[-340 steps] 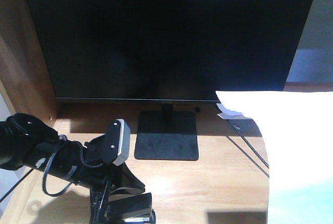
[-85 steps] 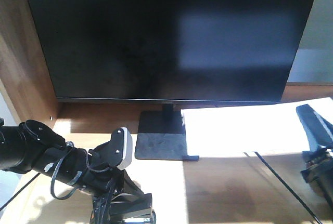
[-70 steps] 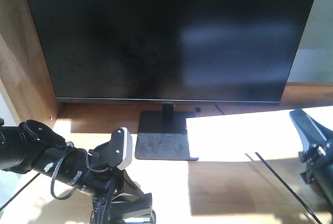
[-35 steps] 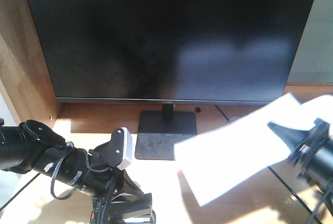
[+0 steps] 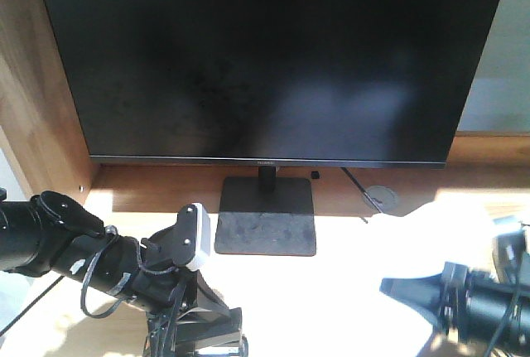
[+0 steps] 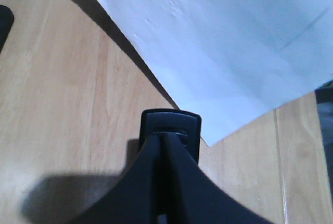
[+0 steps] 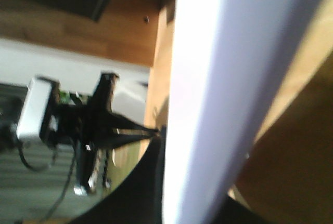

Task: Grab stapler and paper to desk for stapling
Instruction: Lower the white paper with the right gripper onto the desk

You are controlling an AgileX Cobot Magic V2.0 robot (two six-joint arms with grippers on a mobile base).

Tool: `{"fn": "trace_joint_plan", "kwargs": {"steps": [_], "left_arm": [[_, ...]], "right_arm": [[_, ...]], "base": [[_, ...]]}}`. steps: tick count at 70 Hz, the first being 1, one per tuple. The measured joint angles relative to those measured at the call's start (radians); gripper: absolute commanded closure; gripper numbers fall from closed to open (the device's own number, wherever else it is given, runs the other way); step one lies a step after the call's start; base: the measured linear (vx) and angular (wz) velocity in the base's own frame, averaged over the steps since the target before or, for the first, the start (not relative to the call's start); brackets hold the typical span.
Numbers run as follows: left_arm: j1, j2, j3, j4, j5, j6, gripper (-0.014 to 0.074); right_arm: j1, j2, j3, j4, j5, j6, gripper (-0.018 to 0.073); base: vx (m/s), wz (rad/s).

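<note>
Sitting between the right jaws, paper [image 7: 208,78]; between the left jaws, stapler [image 6: 171,123].

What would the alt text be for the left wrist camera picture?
The black left gripper, seen from behind, pinches a black stapler over a light wooden desk. A large white paper fills the upper right, its corner beside the stapler.
</note>
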Motion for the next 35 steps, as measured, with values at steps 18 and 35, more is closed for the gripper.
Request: {"fn": "trace_joint_plan", "kwargs": {"steps": [18,35], "left_arm": [[0.0,0.0,0.0,0.0,0.0,0.0,0.0602],[0.0,0.0,0.0,0.0,0.0,0.0,0.0602]], "right_arm": [[0.0,0.0,-0.001,-0.172,-0.002,0.014,0.0562],[0.018,0.0,-0.002,-0.246,0.0,0.001,0.0562]], "base": [[0.0,0.0],[0.0,0.0]]}}
